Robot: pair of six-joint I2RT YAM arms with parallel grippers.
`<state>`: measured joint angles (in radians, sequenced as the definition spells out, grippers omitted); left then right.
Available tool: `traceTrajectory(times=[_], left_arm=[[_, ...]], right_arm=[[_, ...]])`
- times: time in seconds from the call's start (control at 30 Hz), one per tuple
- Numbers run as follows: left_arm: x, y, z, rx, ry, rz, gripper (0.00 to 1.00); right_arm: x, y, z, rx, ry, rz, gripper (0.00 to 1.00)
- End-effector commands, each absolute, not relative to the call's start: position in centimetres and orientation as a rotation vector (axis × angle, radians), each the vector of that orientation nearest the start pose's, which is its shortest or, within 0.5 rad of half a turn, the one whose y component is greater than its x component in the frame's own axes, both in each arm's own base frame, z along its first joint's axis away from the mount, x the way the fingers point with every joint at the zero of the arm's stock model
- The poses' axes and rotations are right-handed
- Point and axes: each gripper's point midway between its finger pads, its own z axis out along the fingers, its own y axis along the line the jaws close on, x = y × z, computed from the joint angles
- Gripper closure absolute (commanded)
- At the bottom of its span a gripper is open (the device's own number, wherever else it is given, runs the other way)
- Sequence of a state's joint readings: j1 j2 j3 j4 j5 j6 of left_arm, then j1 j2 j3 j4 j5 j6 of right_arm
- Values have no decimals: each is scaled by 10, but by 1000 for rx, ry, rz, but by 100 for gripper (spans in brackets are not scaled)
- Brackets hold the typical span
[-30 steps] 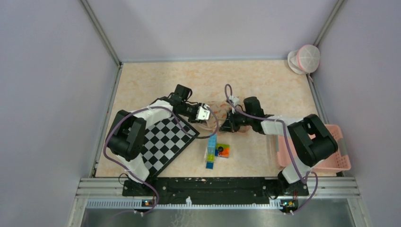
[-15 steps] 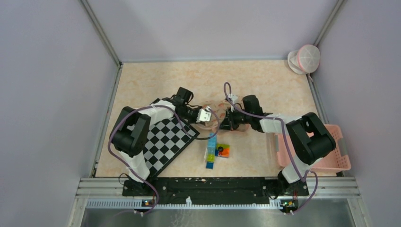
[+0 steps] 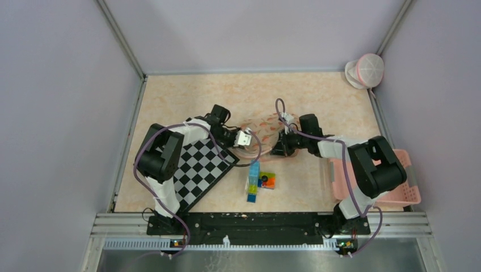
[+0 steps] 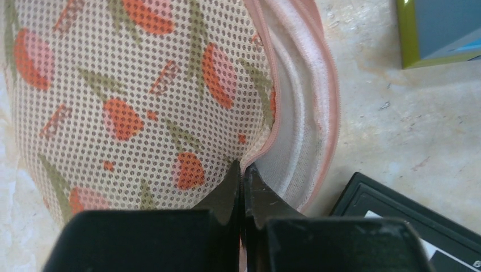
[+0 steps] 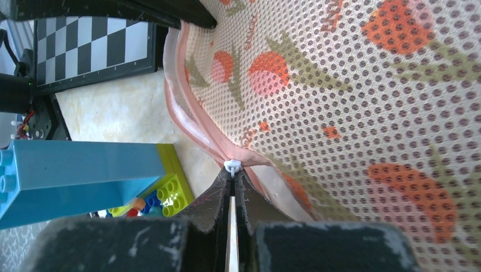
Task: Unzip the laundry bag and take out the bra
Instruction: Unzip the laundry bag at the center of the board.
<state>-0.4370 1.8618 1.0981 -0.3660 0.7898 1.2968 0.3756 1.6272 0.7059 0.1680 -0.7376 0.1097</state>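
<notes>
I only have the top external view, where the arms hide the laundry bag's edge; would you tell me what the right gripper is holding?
Observer: The right gripper is shut on the small white zipper pull at the pink edge of the laundry bag.
Operator: Thank you. And the left gripper?
Observer: The left gripper is shut, pinching the bag's edge where the mesh meets the pink trim.
Operator: Is the zip open there?
Observer: It looks so: white padded fabric shows between two pink edges, though I cannot tell whether it is the bra.
</notes>
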Motion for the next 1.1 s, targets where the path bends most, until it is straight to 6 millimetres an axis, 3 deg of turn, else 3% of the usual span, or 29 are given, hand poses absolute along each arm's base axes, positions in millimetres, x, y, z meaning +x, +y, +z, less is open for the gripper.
traceTrajectory(times=[0.0,0.2,0.4,0.43,0.53,0.63,0.73,0.83,1.07], left_arm=[[347,-230,20,1947,1446,-565,100],[369,-224,23,1929,1457,-531,100],[384,-217,38,1865,1481,-516,100],[384,-218,45,1849,1478,-520,94],[373,-226,78,1807,1411,-584,64],[358,-240,115,1746,1335,-680,49],[354,-250,139,1686,1342,-696,45],[352,-262,151,1601,1419,-741,42],[327,-297,137,1541,1568,-905,47]], right_arm=[[281,228,64,-723,2174,1077,100],[285,215,65,-699,2188,1064,100],[289,222,68,-652,2184,1117,100],[290,225,68,-636,2185,1132,100],[289,239,71,-642,2172,1168,100],[287,254,73,-657,2155,1197,100],[286,264,76,-672,2136,1213,100],[289,270,77,-673,2129,1214,100],[287,277,66,-682,2166,1219,100]])
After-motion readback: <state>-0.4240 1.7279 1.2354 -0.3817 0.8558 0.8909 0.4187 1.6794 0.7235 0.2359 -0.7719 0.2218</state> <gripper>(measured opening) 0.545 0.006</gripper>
